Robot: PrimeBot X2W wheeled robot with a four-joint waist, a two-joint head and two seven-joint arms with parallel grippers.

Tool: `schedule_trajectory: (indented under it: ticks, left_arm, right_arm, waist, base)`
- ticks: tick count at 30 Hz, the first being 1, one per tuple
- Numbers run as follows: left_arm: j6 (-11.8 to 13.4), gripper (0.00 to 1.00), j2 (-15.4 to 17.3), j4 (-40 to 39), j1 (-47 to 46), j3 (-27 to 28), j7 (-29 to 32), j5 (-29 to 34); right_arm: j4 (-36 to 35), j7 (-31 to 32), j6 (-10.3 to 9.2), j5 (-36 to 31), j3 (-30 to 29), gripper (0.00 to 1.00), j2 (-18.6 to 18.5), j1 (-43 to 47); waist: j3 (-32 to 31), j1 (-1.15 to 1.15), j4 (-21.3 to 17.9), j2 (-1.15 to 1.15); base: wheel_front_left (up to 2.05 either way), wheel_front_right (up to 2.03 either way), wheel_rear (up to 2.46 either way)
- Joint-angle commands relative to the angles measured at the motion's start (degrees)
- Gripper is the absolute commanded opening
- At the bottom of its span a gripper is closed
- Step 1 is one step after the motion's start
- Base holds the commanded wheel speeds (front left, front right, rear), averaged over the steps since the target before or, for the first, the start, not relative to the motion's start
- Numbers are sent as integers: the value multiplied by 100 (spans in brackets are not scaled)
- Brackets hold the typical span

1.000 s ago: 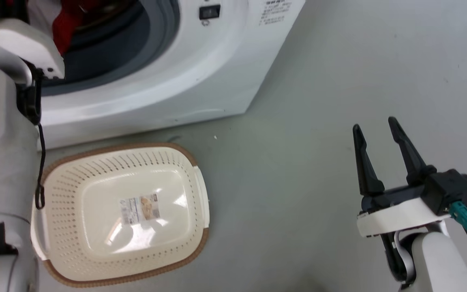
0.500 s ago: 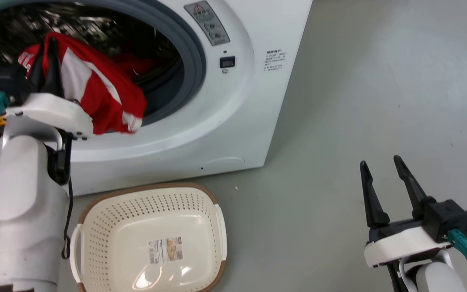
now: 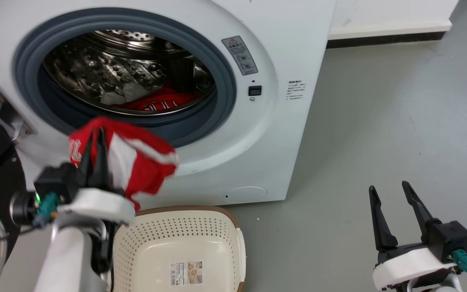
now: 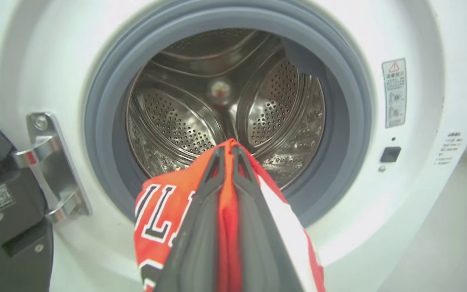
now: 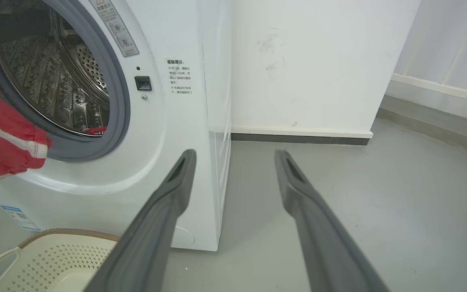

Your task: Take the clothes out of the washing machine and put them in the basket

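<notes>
The clothes (image 3: 140, 162) are now half out: we hold one jersey (image 4: 156, 215), clamped in the closed left gripper (image 3: 97, 136), clear of the washing machine (image 3: 290, 134) above the basket (image 3: 185, 210) rim, the second jersey (image 3: 160, 101) remaining in the drum (image 3: 128, 61), right gripper (image 3: 388, 187) spread wide, empty.

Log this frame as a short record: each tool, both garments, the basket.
left tool: shut on held red garment, outside the drum
right tool: open, empty, over the floor
second red garment: lying in the drum
basket: no clothes in it, in front of the washing machine
</notes>
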Motion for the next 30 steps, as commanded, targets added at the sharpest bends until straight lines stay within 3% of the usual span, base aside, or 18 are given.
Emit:
schedule_trajectory:
  ticks: [1,12,21,30]
  left_arm:
    - [36,0,-44,-112,232,-35,9,-22]
    - [208,0,-416,-121,1360,-112,147,-282]
    - [90,0,-476,785,809,-154,15,-356]
    - [21,0,-259,2117,-179,-84,-23,-237]
  right_arm:
    - [-64,29,-4,-20,-8,100,9,120]
    - [-390,152,-4,-66,84,100,10,-25]
    - [-422,48,-4,-8,240,100,10,-614]
    - [-258,-156,-4,227,515,100,12,-1307]
  waist:
    - [-37,1,81,0]
    - [454,1,265,0]
    - [1685,1,22,0]
    - [2848,1,-444,0]
  base:
    - [0,0,0]
    - [0,0,0]
    - [0,0,0]
    - [0,0,0]
